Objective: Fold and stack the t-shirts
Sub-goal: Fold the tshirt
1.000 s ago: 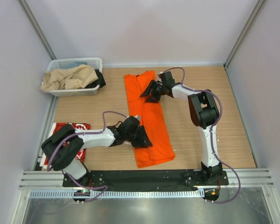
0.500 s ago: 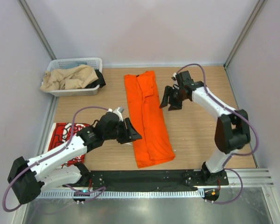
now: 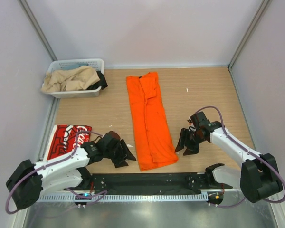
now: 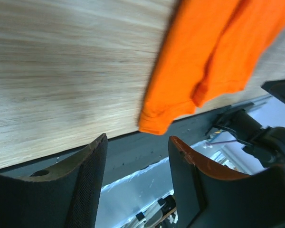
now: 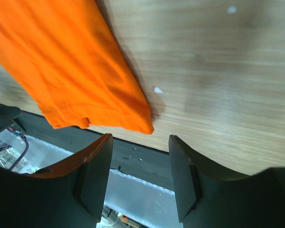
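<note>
The orange t-shirt (image 3: 150, 120) lies folded into a long strip down the middle of the table. Its near-left corner shows in the left wrist view (image 4: 199, 66), its near-right corner in the right wrist view (image 5: 71, 61). The red t-shirt with white lettering (image 3: 66, 138) lies folded at the near left. My left gripper (image 3: 126, 156) is open and empty, just left of the strip's near end. My right gripper (image 3: 184, 147) is open and empty, just right of that same end. Neither touches the cloth.
A white slatted basket (image 3: 76, 64) holding beige and dark cloth stands at the back left. The black base rail (image 3: 147, 180) runs along the near table edge, close below both grippers. Grey walls close in the sides.
Both grippers have let go of the orange strip and drawn back toward the near edge, the left from the strip's middle, the right from its far end.
</note>
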